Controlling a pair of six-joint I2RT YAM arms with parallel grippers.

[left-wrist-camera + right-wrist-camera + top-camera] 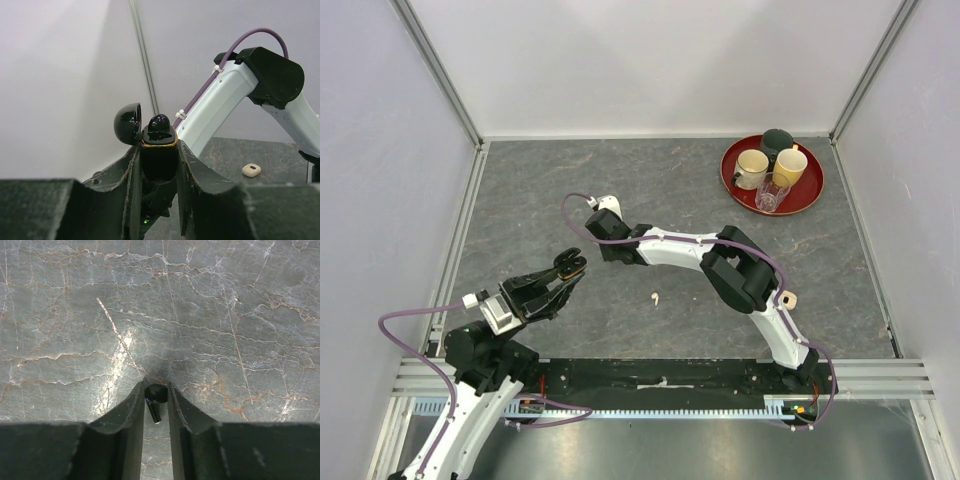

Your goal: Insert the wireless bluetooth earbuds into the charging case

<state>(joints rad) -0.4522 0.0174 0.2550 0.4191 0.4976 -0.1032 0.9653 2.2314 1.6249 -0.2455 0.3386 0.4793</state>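
My left gripper (570, 266) (159, 150) is lifted off the table and shut on the black, gold-rimmed charging case (159, 160). The case stands upright between the fingers with its lid (127, 123) swung open to the left. A black rounded shape (160, 122), seemingly an earbud, sits in its top. My right gripper (601, 224) (156, 387) points down at the table with its tips closed around a black earbud (155, 396), stem toward the camera. A cream-white earbud (655, 297) lies on the table between the arms.
A small cream object (790, 299) (251, 170) lies by the right arm's forearm. A red tray (725, 170) holding cups and a glass stands at the back right. Walls and aluminium rails enclose the grey marble table (540, 200).
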